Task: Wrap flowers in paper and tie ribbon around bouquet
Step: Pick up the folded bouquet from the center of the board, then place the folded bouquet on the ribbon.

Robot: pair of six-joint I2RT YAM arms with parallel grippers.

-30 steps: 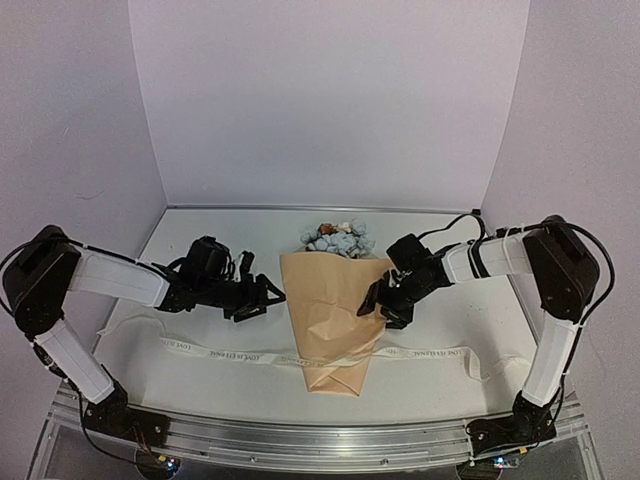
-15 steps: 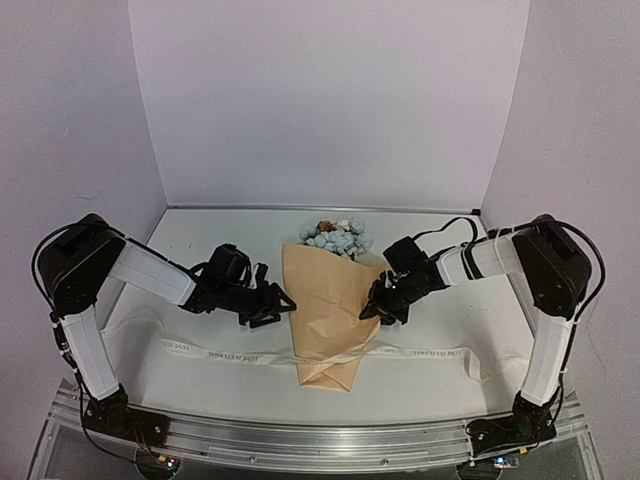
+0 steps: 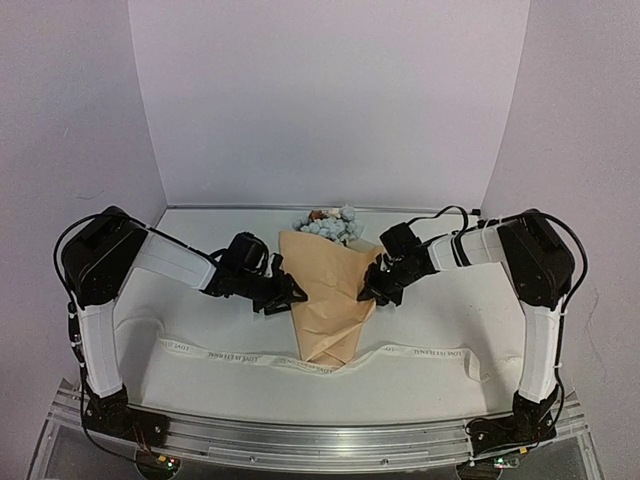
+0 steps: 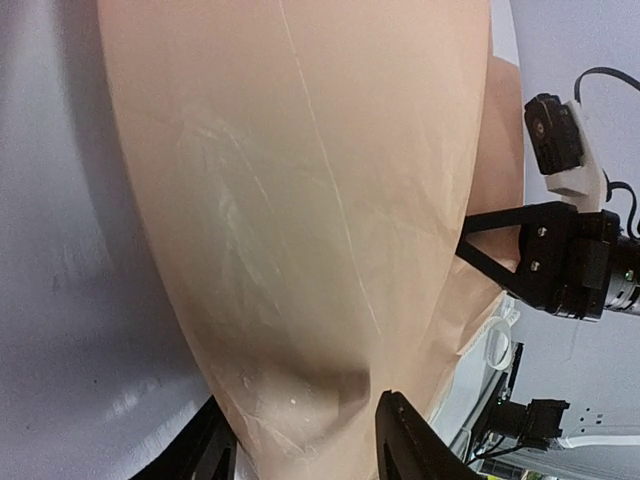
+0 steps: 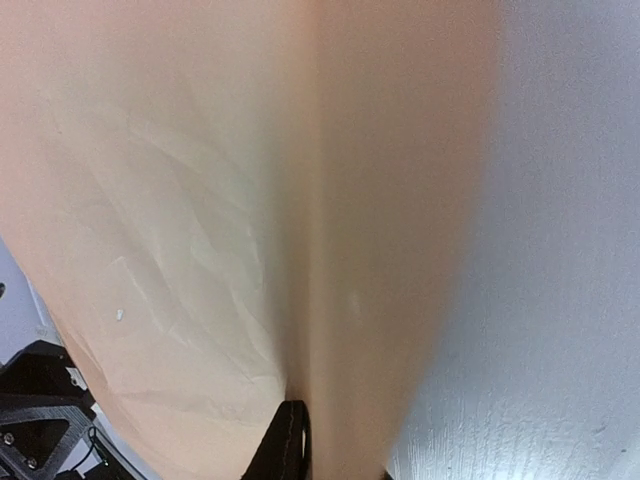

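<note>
So the bouquet [image 3: 330,300] is lying in the middle of the table [image 3: 450,325], flowers [image 3: 325,224] poking out the far end. The narrow tip points at the near edge of the table and sits right on the ribbon [image 3: 230,353], which runs left to right across the near side. My read is the step here is getting a hold on both sides of the cone so it can be set properly over the ribbon for tying. To do that well I'd keep both grips at the same height on the cone and move the arms together, so the wrap doesn't twist open. I'd also lift a bit instead of dragging, since dragging could pull the ribbon out of line or shake the stems loose. The left gripper [image 3: 292,298] is at the cone's left edge. In its wrist view the fingers [image 4: 405,440] stand apart with a bulge of paper [image 4: 300,200] between them, and I honestly can't tell whether it's actually pinching or just straddling. The right gripper [image 3: 368,293] is on the right edge, and its wrist view shows one finger [image 5: 290,445] tight against a crease. The jaws look clamped down on that fold, with nothing else in them.
</note>
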